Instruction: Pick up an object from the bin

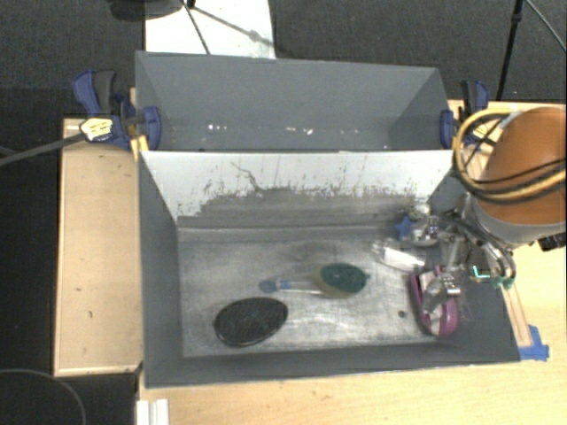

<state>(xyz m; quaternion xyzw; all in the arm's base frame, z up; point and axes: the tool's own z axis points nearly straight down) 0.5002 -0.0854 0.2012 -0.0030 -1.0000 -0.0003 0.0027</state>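
Several loose items, one arm. Gripper sits low by the right wall of the bin, directly over a purple loop, the likely pick; whether it is spread or pinching the loop cannot be told. Clear piece lies just behind the gripper, teal brush view-left and apart, black oval farther left. Risks: the loop lies close to the sloped wall, so a closing could scrape metal or nudge it aside, and a thin loop may slip. Arm enters from view-right, wrist tipped down, orange cover above.
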